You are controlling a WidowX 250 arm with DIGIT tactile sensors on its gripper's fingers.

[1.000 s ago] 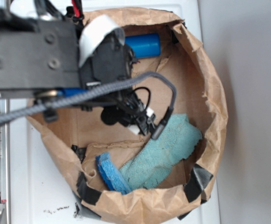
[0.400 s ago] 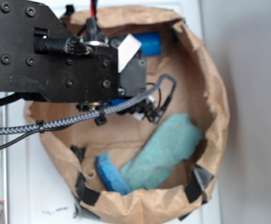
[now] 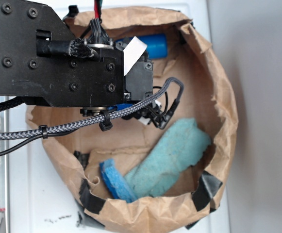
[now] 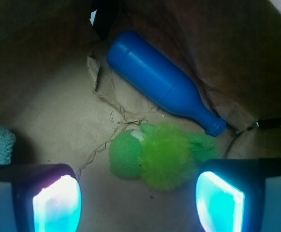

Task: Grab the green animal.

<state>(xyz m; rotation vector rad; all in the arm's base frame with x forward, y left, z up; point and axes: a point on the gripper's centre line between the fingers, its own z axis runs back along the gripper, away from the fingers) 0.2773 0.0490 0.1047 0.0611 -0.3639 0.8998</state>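
The green animal (image 4: 162,155), a fuzzy yellow-green plush with smoother green flat parts, lies on the brown paper floor of the bag in the wrist view. My gripper (image 4: 138,203) stands open just short of it, its two glowing pads wide apart with nothing between them. The right pad (image 4: 219,202) is close to the toy's right side. In the exterior view the arm's black body (image 3: 68,58) hides the toy and the gripper's fingers.
A blue bottle (image 4: 162,82) lies tilted just behind the toy, its base also showing (image 3: 155,46). A teal cloth (image 3: 172,155) and a blue sponge (image 3: 115,180) lie at the bag's front. The paper bag wall (image 3: 225,111) rings everything.
The arm has swung over the bag's back left since a second ago and now covers more of it. Since 0.4 s ago it has hardly shifted.
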